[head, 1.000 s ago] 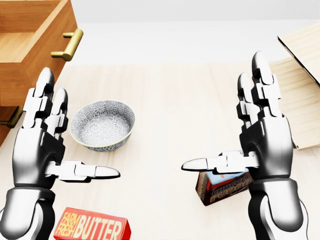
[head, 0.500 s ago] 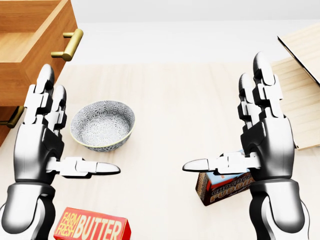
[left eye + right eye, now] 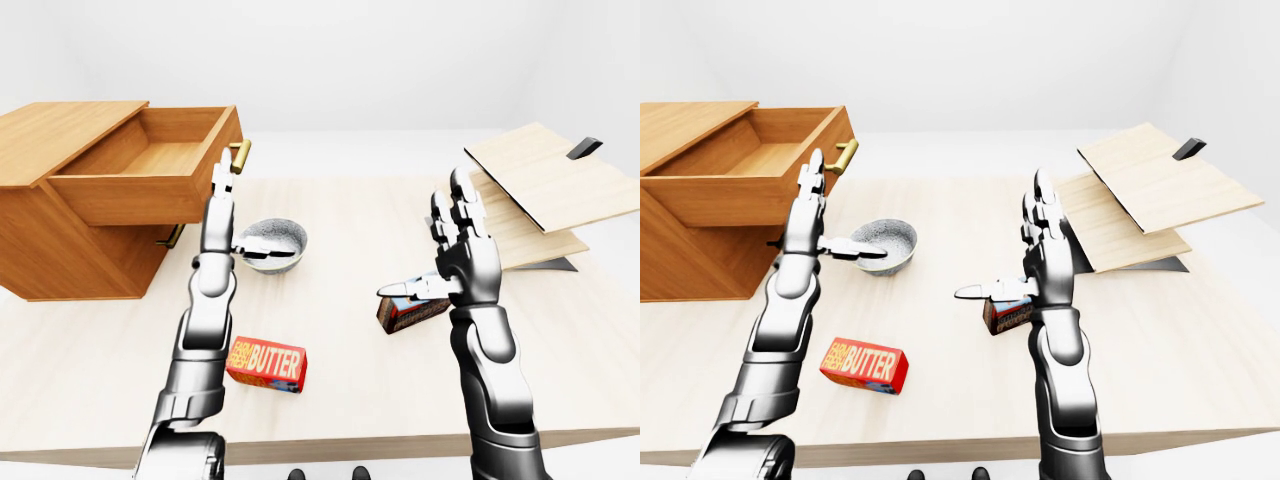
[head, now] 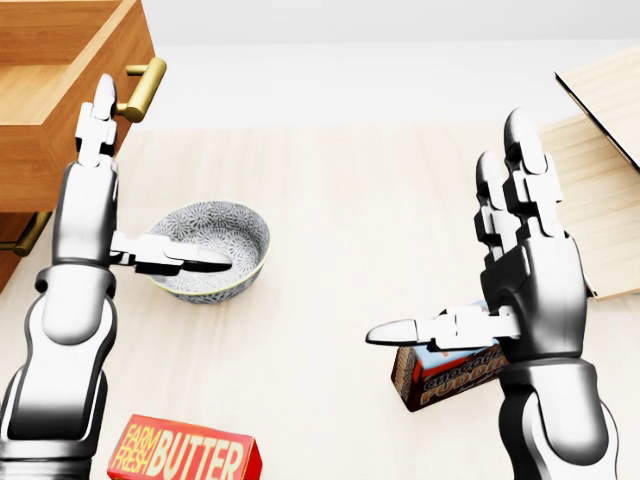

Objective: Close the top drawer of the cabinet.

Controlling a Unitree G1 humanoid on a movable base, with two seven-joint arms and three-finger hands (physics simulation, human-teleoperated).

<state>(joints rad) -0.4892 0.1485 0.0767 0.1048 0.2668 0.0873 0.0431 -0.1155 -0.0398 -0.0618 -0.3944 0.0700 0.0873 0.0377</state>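
Observation:
A wooden cabinet (image 3: 60, 245) stands at the left of the table. Its top drawer (image 3: 150, 185) is pulled out and looks empty, with a brass handle (image 4: 143, 88) on its front. My left hand (image 4: 150, 180) is open and raised upright. Its fingertips (image 4: 101, 100) are at the drawer front, just left of the handle, and its thumb reaches out over a bowl. I cannot tell whether the fingers touch the drawer. My right hand (image 4: 450, 230) is open and empty, held upright at the right, far from the cabinet.
A patterned grey bowl (image 4: 220, 245) sits under my left thumb. A red butter box (image 4: 185, 455) lies at the bottom left. A small dark box (image 4: 445, 375) stands below my right hand. Tilted wooden boards (image 3: 550, 190) lie at the right. A lower drawer handle (image 4: 25, 235) shows at the left edge.
My left hand has risen and moved up the view to the drawer front, and its thumb now lies over the bowl. My right hand has stayed put.

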